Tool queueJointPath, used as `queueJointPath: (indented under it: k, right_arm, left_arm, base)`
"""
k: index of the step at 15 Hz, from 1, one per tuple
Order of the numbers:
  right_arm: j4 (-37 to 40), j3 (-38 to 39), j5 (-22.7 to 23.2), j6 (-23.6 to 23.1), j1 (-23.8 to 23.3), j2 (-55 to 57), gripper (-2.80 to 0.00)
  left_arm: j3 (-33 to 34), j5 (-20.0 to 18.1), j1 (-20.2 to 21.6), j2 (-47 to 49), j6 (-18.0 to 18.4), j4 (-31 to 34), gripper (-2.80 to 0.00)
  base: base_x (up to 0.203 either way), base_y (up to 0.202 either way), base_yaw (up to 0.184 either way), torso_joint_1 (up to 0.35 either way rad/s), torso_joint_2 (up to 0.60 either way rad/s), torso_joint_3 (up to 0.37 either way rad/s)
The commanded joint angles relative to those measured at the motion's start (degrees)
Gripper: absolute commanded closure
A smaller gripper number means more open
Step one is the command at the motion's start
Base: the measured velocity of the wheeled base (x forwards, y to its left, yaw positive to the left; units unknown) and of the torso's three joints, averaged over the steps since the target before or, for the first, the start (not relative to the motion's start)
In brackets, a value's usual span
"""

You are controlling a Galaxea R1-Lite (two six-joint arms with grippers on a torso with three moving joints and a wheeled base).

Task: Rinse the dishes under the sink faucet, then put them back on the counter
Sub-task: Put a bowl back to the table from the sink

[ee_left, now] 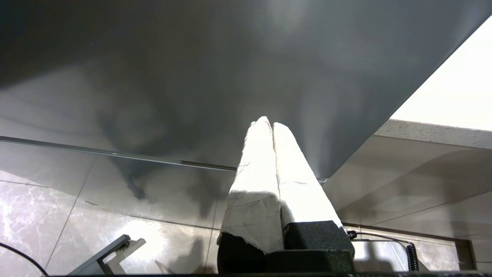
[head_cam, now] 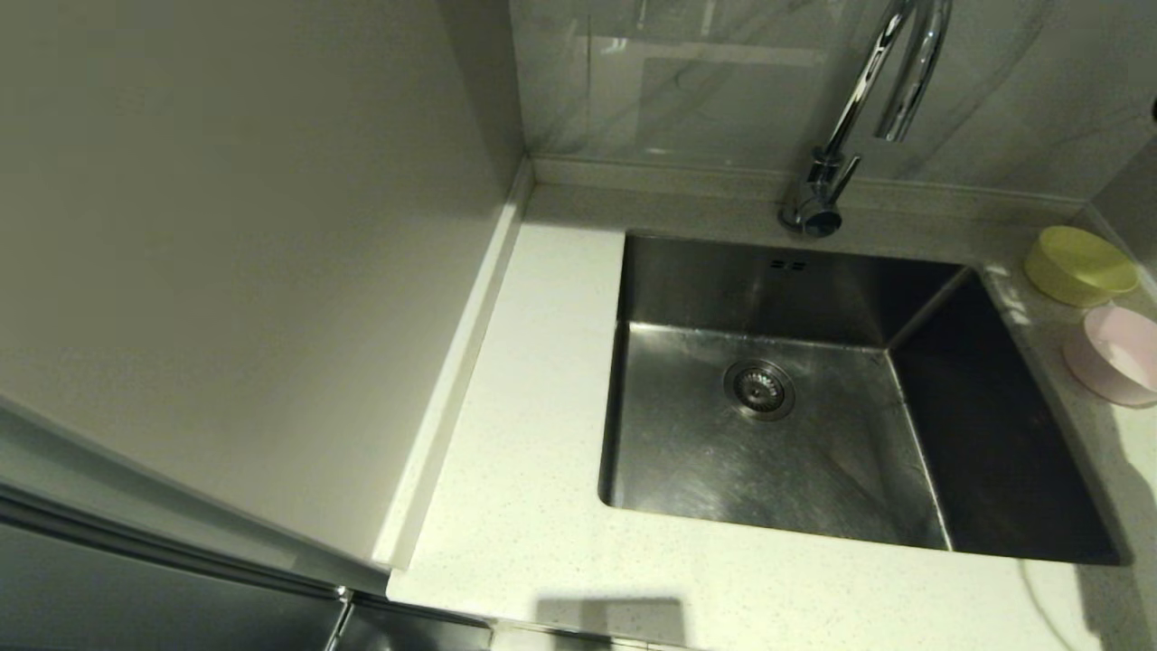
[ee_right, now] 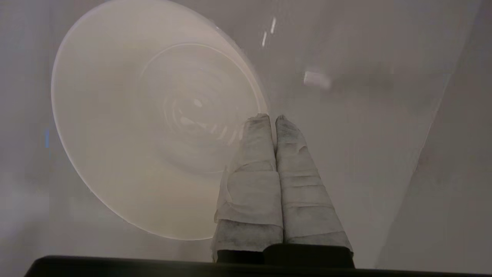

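The steel sink (head_cam: 687,452) lies empty in the white counter (head_cam: 533,425), with the chrome faucet (head_cam: 872,99) arching over its back edge. At the far right, a yellow-green bowl (head_cam: 1080,264) and a pale pink bowl (head_cam: 1116,354) stand on the counter. The white bowl (ee_right: 146,115) shows only in the right wrist view, its inside facing the camera. My right gripper (ee_right: 271,117) is shut, that bowl's rim pinched between its wrapped tips. Neither arm appears in the head view. Low beside the counter, my left gripper (ee_left: 269,123) is shut and empty.
A tall pale panel (head_cam: 226,226) walls off the counter's left side. Dark cabinet fronts (ee_left: 192,77) and a glossy tiled floor (ee_left: 115,215) fill the left wrist view. The counter's speckled edge (ee_left: 434,132) shows beside the left gripper.
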Motion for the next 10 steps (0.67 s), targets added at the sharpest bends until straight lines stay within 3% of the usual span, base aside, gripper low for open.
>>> queueJointPath:
  k: [1, 3, 5, 7, 10]
  right_arm:
    - [-3.1, 17.1, 1.7, -1.8, -0.3, -1.4, 0.0]
    - [-6.4, 41.0, 4.4, -4.6, -0.6, -3.2, 0.0]
    - [-9.2, 57.8, 6.6, -7.2, -0.7, -4.9, 0.0]
    - [-11.1, 64.8, 8.3, -9.0, -0.8, -6.2, 0.0]
    - [-7.1, 63.0, 10.0, -9.6, -0.6, -10.5, 0.0]
  left_arm:
    - [0.0, 0.0, 0.0, -0.1, 0.0, 0.0, 0.0]
    - [0.0, 0.0, 0.0, -0.1, 0.0, 0.0, 0.0]
    - [0.0, 0.0, 0.0, -0.1, 0.0, 0.0, 0.0]
    - [0.0, 0.0, 0.0, -0.1, 0.0, 0.0, 0.0]
    - [0.0, 0.0, 0.0, -0.1, 0.0, 0.0, 0.0]
  base:
    - [0.0, 0.0, 0.0, 0.0, 0.0, 0.0]
    - [0.0, 0.0, 0.0, 0.0, 0.0, 0.0]
    - [0.0, 0.0, 0.0, 0.0, 0.0, 0.0]
    - [0.0, 0.0, 0.0, 0.0, 0.0, 0.0]
    - [0.0, 0.0, 0.0, 0.0, 0.0, 0.0]
